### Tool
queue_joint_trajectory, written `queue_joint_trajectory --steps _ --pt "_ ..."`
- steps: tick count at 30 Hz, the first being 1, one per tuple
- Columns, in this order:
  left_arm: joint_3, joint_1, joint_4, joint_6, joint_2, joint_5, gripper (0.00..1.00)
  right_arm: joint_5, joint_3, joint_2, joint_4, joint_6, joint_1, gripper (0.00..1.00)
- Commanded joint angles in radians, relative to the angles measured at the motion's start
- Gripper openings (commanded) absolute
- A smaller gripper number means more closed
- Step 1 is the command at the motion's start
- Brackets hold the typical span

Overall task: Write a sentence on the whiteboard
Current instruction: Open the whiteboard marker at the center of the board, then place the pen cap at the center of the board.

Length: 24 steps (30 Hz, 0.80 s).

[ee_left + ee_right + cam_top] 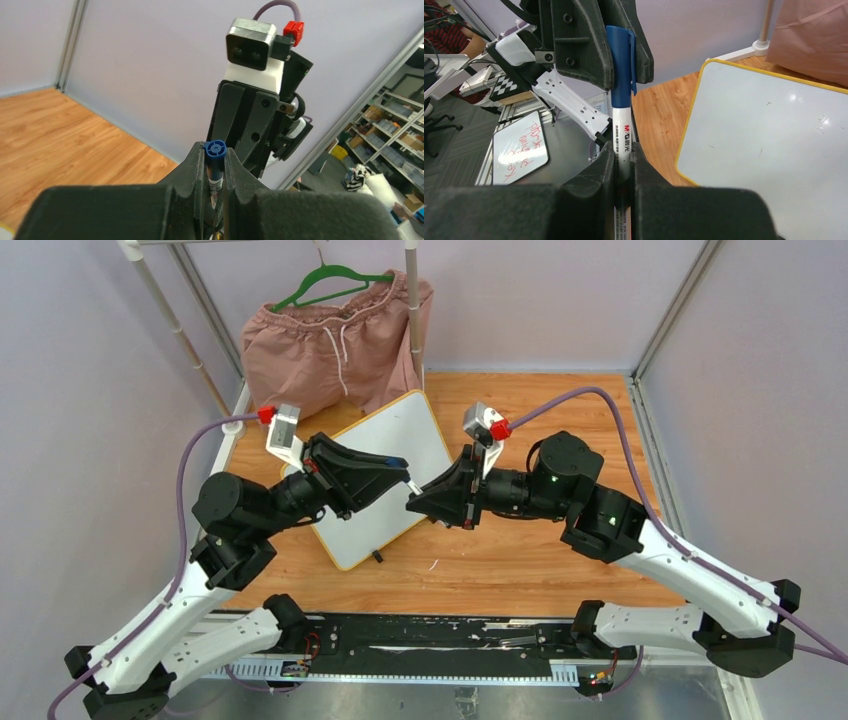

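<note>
Top external view shows two black grippers meeting nose to nose over the brown wooden worktop (520, 570). The left gripper (396, 472) reaches in from the left side. The right gripper (414, 502) reaches in from the right side. Between them is a thin white marker pen with a blue cap (404, 478).

Right wrist view shows the marker pen standing straight up. The right gripper's fingers (595, 170) are pressed onto the white body of the pen, just under the printed letters. Above them, the left gripper's fingers (579, 45) pinch the blue cap, and the cap's clip faces right. Both grippers hold the same pen, one at each end.

Left wrist view shows a round blue end of the pen poking out between the left gripper's two fingers, which squeeze close on it.

A shiny white rectangular whiteboard with a thin yellow frame (418, 430) lies on the worktop under the two grippers. It is turned at a slant, with one corner pointing to the back. One small black foot (378, 556) sticks out at its near edge. From the right wrist, the board's face sits to the right of the pen and looks white with a few tiny specks.

Behind the board, pink cloth shorts (330, 350) hang on a green hanger (335, 282). The board's far corner is near them.
</note>
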Motion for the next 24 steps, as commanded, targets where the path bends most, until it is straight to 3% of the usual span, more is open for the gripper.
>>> queue_joint_trajectory --steps 1,14,17,21,24 --pt "0.094 -0.004 -0.069 0.110 -0.011 -0.120 0.00 0.059 -0.076 -0.095 -0.053 0.004 0.008 0.00" --pt "0.069 -0.004 0.011 0.064 -0.010 -0.216 0.00 0.186 -0.218 -0.295 -0.137 0.021 0.009 0.00" --pt "0.090 -0.004 -0.093 0.073 0.041 -0.237 0.00 0.345 -0.236 -0.364 -0.232 -0.006 0.009 0.00" --pt "0.132 -0.004 -0.313 0.128 0.190 -0.222 0.00 0.700 -0.256 -0.461 -0.410 -0.023 0.008 0.00" --pt "0.130 -0.036 -0.377 0.136 0.314 -0.224 0.00 0.921 -0.271 -0.509 -0.536 0.007 0.008 0.00"
